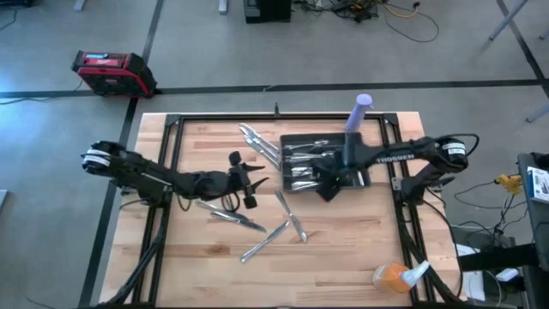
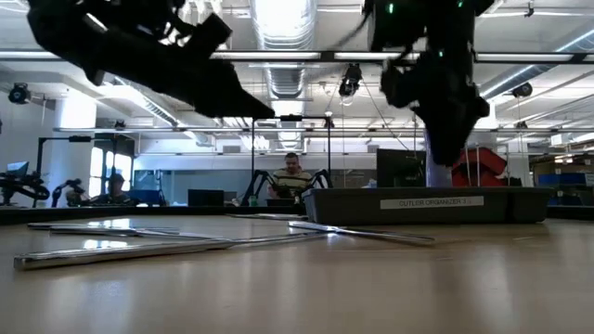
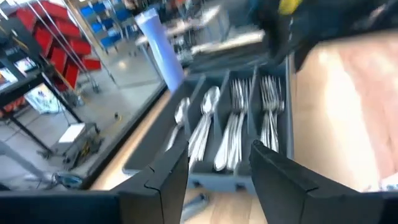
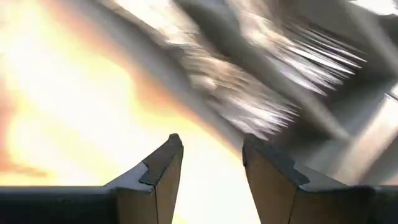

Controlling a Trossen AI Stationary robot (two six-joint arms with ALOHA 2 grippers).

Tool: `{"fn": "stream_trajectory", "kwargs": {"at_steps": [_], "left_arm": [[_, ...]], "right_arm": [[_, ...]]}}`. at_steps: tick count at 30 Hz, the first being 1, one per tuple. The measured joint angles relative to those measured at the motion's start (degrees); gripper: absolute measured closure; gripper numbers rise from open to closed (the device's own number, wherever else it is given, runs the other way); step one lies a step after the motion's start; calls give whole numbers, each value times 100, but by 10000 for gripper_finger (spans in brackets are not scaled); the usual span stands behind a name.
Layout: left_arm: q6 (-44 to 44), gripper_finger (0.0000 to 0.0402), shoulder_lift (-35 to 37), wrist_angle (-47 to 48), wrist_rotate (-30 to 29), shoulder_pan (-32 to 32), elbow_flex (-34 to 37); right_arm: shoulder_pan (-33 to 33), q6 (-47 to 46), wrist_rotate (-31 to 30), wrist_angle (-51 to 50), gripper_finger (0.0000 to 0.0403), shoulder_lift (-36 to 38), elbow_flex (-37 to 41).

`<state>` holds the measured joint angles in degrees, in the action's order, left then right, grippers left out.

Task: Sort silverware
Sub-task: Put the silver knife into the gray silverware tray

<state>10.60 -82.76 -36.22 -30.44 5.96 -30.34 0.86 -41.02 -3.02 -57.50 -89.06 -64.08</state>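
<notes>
I have the right gripper [image 1: 330,190] over the cutlery organizer [image 1: 360,142], jaws open and empty, and the left gripper [image 1: 249,187] open-jawed at its nine o'clock above loose silverware [image 1: 257,225] on the tabletop [image 1: 343,257].

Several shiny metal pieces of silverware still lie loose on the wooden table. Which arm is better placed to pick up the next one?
Left. Its open, empty hand hovers beside the loose shiny metal silverware, while the open right hand is over the dark grey compartmented tray.

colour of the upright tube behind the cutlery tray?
Pale lavender tube, clearest in the high view, standing just beyond the dark grey tray.
</notes>
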Motion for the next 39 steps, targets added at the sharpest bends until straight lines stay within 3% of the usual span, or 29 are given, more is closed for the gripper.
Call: {"fn": "stream_trajectory", "kwargs": {"at_steps": [8,14,21,28,34,39], "left_arm": [[-347,266,-481,268,938,-16,-93],[-774,282,-447,764,1023,-2,-84],[-1040,283,-161,1317,1020,12,-22],[-1512,283,427,1585,1027,171,301],[-2300,283,1311,2642,1047,490,476],[-2639,283,1433,2660,1050,889,517]], "right_arm": [[-1381,726,-109,3387,273,-403,396],[-1627,1316,-85,3376,308,-1073,437],[-1639,1515,725,3290,396,-1460,430],[-1528,1978,1532,3928,401,-1799,414],[-1118,3060,2337,5064,403,-2299,172],[-762,3812,2357,5280,403,-2877,-604]]}}
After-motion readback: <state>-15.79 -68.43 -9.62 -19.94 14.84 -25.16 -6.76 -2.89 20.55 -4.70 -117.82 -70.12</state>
